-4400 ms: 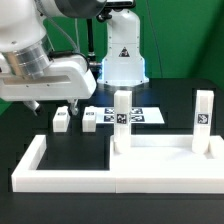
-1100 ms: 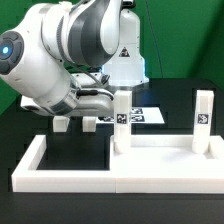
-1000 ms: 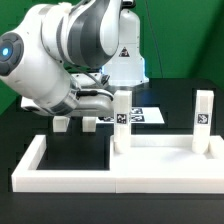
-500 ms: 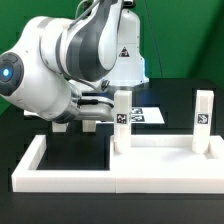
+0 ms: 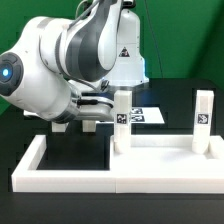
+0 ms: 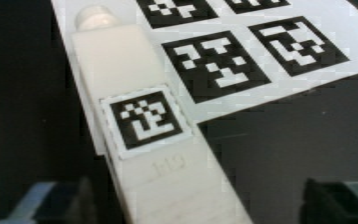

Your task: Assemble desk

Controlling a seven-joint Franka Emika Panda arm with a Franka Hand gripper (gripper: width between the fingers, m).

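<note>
The claw [image 6: 190, 200] stood wide open. Its dark fingers [image 6: 51, 200] were blurred on either flank of a white leg [image 6: 131, 130] that lay lengthwise between them. A gap showed on each side, so nothing was gripped yet. Just past that leg lay the marker board [image 6: 247, 50], its tags sharp.

Against the frame of some four seconds back, the arm [image 5: 50, 75] had swung round and sunk low. Across the last half second it had not visibly shifted in the exterior view. I judged the approach finished and closing on the leg the step in hand, ahead of carrying it to the tabletop.

The exterior view hid the claw's tips behind the arm's bulk, so only the wrist view gave the straddle. It did show two loose legs at nine o'clock of the marker board: the nearer loose leg [image 5: 90, 122] just beside it, the farther loose leg [image 5: 62, 123] beyond. With the board so close, the straddled one was probably the nearer. The exterior view alone showed the tabletop [image 5: 160, 158], at four o'clock of the frame inside the border rail [image 5: 28, 165]. The first upright leg [image 5: 122, 115] and the second upright leg [image 5: 203, 118] stood at its far corners.
</note>
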